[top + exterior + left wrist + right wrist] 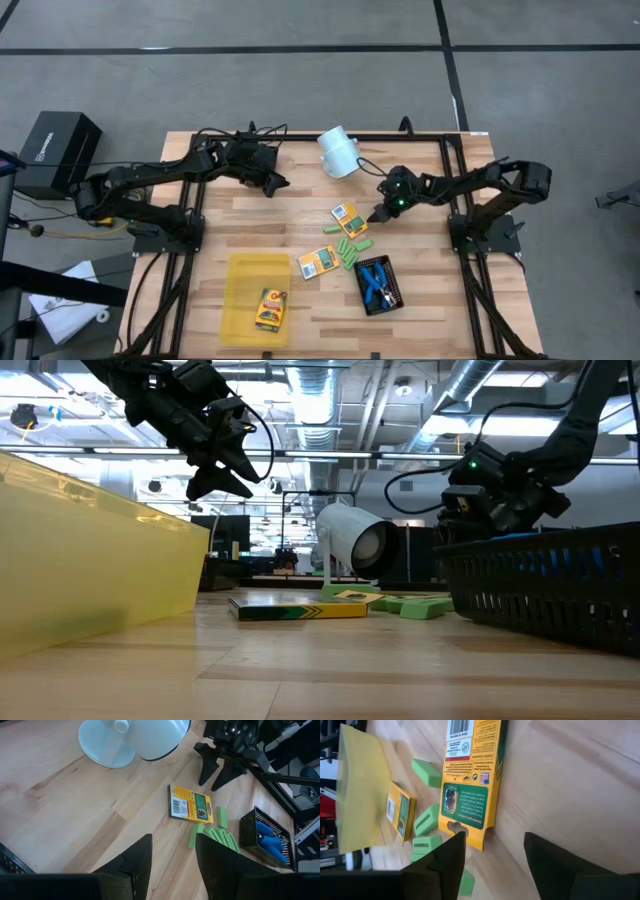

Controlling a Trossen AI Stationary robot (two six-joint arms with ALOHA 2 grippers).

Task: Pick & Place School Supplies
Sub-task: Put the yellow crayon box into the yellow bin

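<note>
1. Step in hand, as I judge it: the right end effector (378, 214) hangs low over the far crayon box (348, 216), its fingers apart and empty, lined up for a pick. In the right wrist view that box (470, 775) lies flat on the wood, its hang-tab end just ahead of the gap between the fingers. The next move calls for a short descent so the fingers straddle the box's narrow width before closing; the box lies flat, so the tips must reach the wood.

2. Near edge of the counter (200, 310): a yellow tray (243, 280) toward the left holds one crayon box (270, 310). To its right a black mesh tray (392, 295) holds the blue-handled pliers (375, 283); two handles' worth of blue show, but I cannot tell whether that is one tool or two.

3. Middle: a second loose crayon box (317, 263) lies beside the yellow tray, touching a cluster of green erasers (350, 250). I count about six, loosely piled. That makes three crayon boxes in all: one placed, two loose.

4. Far edge: one white spotlight-style lamp. The left end effector (272, 184) waits above the far-left part of the counter, fingers apart, holding nothing.
</note>
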